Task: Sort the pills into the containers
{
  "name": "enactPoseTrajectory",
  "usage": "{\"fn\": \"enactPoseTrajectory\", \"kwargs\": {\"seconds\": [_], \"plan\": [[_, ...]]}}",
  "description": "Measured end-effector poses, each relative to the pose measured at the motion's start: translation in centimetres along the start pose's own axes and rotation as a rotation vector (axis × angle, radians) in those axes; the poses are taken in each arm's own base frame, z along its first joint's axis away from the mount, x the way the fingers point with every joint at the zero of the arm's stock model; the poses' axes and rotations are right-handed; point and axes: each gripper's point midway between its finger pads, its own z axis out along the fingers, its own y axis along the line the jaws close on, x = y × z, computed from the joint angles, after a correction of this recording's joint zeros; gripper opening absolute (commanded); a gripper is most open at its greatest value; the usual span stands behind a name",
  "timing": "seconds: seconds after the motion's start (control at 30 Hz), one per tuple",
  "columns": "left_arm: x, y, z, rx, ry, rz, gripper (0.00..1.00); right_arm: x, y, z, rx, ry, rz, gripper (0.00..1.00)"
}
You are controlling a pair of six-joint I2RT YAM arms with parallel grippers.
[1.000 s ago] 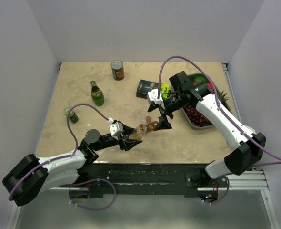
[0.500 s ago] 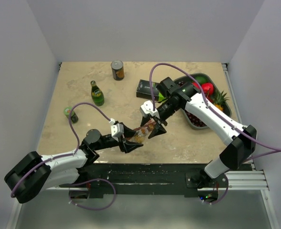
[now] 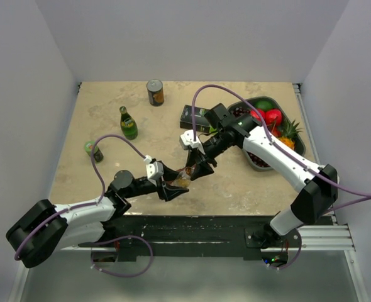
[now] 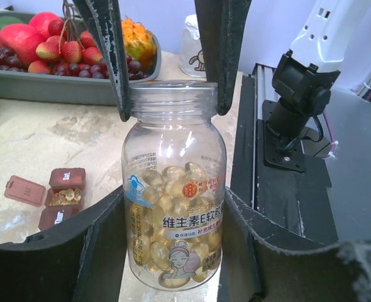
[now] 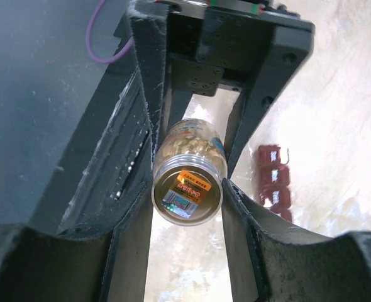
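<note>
Clear plastic bottle, well filled with golden capsules, is clamped in our left gripper. Our right gripper flanks its neck, and we cannot tell if it presses. Near the tabletop's front edge, the red containers show one compartment open with capsules inside. We judge most sorting remains.

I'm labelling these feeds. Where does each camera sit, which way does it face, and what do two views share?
Top external: above and behind, looking down on the table; both arms show.
Left wrist: on the left arm, facing along the left claw at the pill bottle.
Right wrist: on the right arm, facing along the right claw at the bottle's end.
Shared: both wrist views show the bottle and red containers.
</note>
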Motion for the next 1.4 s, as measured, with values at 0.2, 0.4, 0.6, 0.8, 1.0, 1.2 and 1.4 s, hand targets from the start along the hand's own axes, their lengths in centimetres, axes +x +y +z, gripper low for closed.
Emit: {"fn": "enactPoseTrajectory", "kwargs": {"seconds": [0.2, 0.4, 0.6, 0.8, 1.0, 1.2, 1.4], "plan": [[1.0, 1.6, -0.4, -0.098, 0.039, -0.017, 0.0, 1.2, -1.7, 0.4, 0.146, 0.003, 0.266, 0.13], [2.6, 3.7, -1.2, -0.225, 0.103, -0.002, 0.0, 2.8, -3.9, 1.4, 0.3, -0.034, 0.561, 0.73], [1.0, 4.5, -0.7, -0.257, 0.067, 0.027, 0.0, 1.9, -4.9, 0.8, 0.328, -0.058, 0.563, 0.99], [1.0, 4.2, -0.6, -0.234, 0.072, 0.032, 0.0, -0.4, -5.9, -4.3, 0.339, -0.09, 0.359, 0.99], [0.8, 3.0, -0.3, -0.164, 0.069, 0.033, 0.0, -0.2, -3.0, -6.4, 0.291, -0.019, 0.102, 0.99], [0.0, 1.3, 0.3, -0.067, 0.043, 0.031, 0.0, 0.3, -0.7, -4.9, 0.148, -0.018, -0.025, 0.97], [-0.3, 0.5, 0.6, -0.027, 0.031, 0.015, 0.0, 1.4, 0.0, -1.9, 0.016, -0.012, -0.025, 0.87]]}}
